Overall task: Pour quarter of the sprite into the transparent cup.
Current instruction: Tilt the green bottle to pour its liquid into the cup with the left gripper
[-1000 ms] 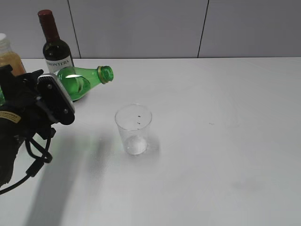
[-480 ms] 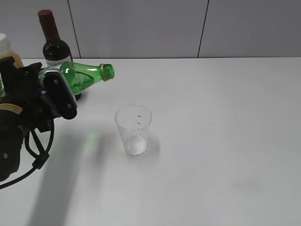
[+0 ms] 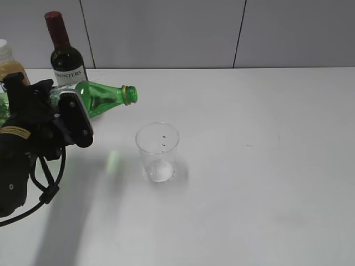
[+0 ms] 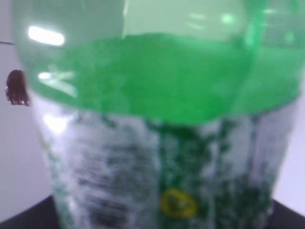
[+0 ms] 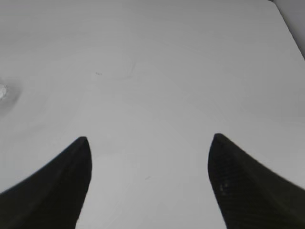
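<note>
I see a dark wine bottle (image 3: 65, 55) with a red cap standing upright at the table's (image 3: 266, 166) far left edge. Just left of it, I make out an orange juice bottle (image 3: 9, 65), partly cut off.

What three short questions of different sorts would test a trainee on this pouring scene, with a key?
1. True or false: the green bottle stands upright on the table.
2. Multiple choice: where is the bottle's mouth relative to the clear cup? A) over the cup's rim B) up and to the left of the cup, not over it C) inside the cup
3. Fill in: the bottle is held by the ___ gripper; the right gripper holds nothing.

Key: 1 false, it is tipped nearly level, neck towards the cup. 2 B. 3 left.
</note>
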